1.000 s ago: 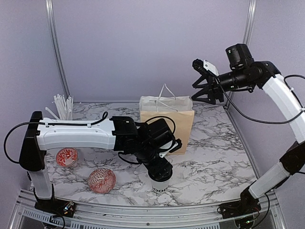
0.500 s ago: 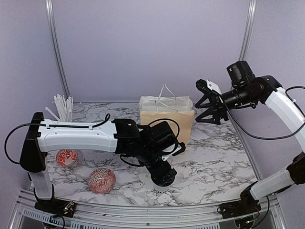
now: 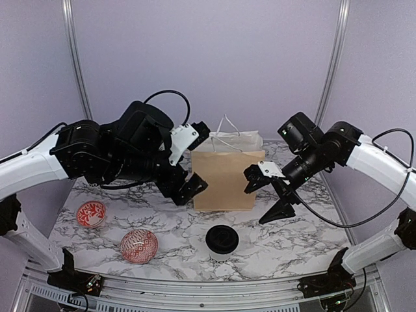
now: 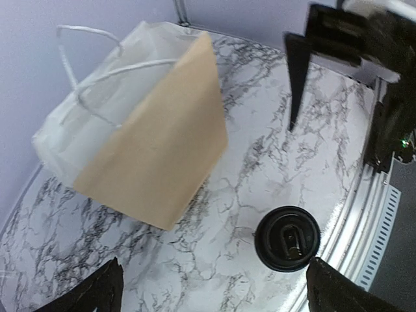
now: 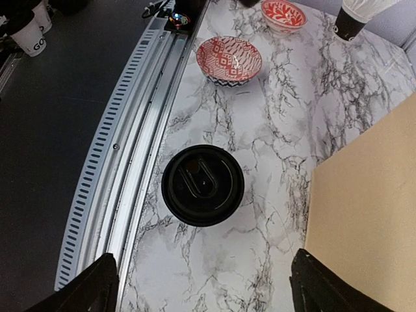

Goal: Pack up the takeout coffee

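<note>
Standing upright at the near edge of the table (image 3: 305, 240), the lidded coffee cup (image 3: 221, 242) is free of both arms. A patterned bowl (image 3: 138, 244) sits at its 9 o'clock. Farther back, the left gripper (image 3: 194, 162) at 11 o'clock and the right gripper (image 3: 268, 198) at 1 o'clock hover with jaws spread wide and empty, flanking the paper bag (image 3: 227, 175) at 12.

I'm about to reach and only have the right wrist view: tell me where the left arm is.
Observer: The left tool hangs open and empty by the paper bag's left edge.
Operator: Describe the bag's top.
Observer: Upright, with white handles sticking up.
Operator: Check the cup's side.
Observer: The lidded cup shows a white wall under its lid, standing nearer the arms than the bag.
</note>
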You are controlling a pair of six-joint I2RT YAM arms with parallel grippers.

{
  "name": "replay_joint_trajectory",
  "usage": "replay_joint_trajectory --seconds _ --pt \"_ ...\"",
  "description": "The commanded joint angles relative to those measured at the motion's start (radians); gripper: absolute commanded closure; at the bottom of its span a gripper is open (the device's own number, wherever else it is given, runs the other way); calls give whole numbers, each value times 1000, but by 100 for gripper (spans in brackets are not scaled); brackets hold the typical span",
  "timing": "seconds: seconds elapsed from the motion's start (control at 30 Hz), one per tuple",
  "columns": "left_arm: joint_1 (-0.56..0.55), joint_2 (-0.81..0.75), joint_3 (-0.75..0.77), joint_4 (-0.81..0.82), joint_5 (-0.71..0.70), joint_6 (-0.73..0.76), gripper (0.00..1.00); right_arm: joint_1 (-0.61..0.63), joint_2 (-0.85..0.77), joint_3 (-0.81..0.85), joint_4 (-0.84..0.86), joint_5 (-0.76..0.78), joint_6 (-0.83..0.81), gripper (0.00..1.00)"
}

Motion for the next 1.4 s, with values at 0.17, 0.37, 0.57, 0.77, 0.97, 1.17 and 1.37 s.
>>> replay_joint_trajectory --seconds 0.17,0.37,0.57,0.77,0.97,1.17,1.37 --pt "187 -154 -180 192 -273 -120 1 210 170 66 63 170 12 1" --pt "231 -183 -250 224 -320 -135 1 282 270 81 101 257 24 3" --pt "247 -199 -300 229 -304 -156 1 342 345 93 86 344 23 12" --pt "253 -210 -323 230 -291 -158 1 371 383 120 72 369 20 15" --pt "262 -221 -341 230 -282 -161 1 400 407 124 53 432 19 17" --pt "267 -216 -344 231 -265 -167 1 417 414 123 46 462 20 19" --pt "270 -205 -339 232 -253 -163 1 427 422 114 25 497 15 23"
